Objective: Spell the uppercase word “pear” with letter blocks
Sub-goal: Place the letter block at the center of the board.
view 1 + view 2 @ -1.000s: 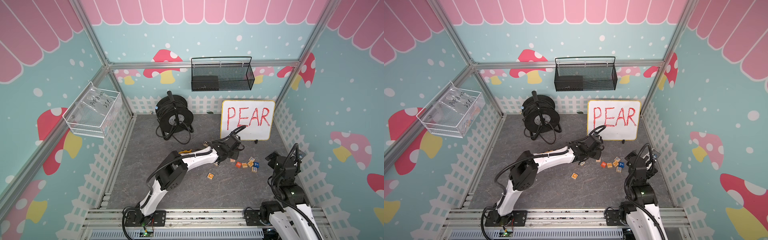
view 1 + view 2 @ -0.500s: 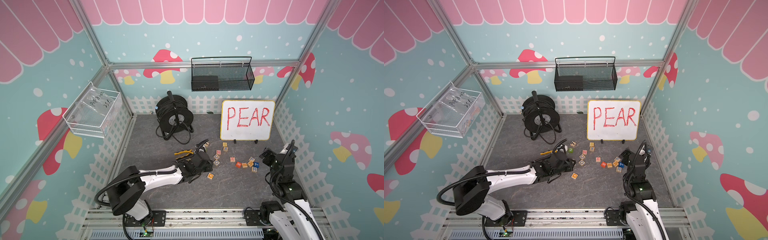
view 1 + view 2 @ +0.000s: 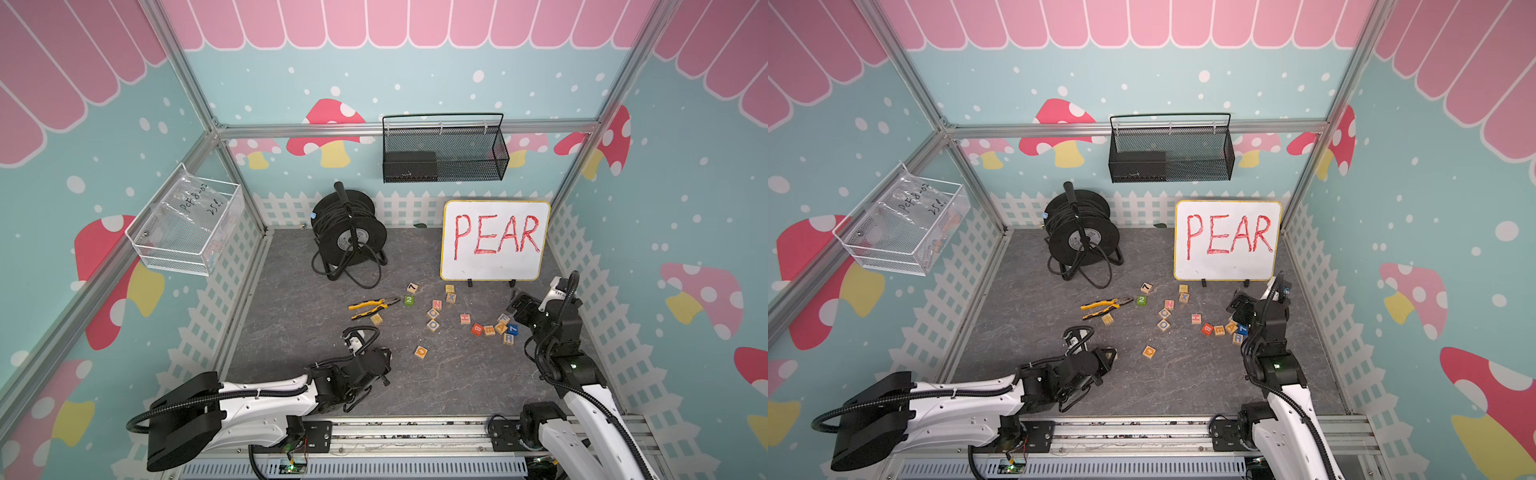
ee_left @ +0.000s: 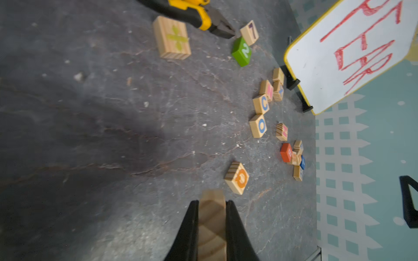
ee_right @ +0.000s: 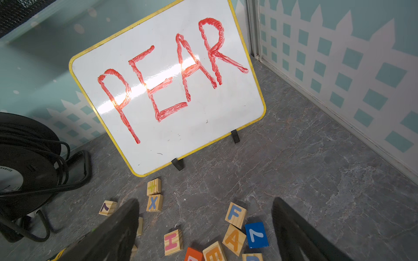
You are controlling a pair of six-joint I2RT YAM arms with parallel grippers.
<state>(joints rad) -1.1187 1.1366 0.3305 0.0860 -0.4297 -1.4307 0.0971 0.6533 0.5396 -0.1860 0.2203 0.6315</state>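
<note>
Here, left fingers (image 4: 190, 226) clamped on a wooden block (image 4: 212, 217), letter hidden, near the worktop's (image 3: 291, 291) front edge, right fingers (image 5: 117, 230) spread wide, empty, beside E block (image 3: 489, 329), A block (image 3: 501, 328), R block (image 3: 508, 338) by the right edge.

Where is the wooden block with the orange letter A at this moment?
In a top view the A block lies on the robot's right side, in front of the whiteboard, between the E block and the blue 7 cube.
</note>
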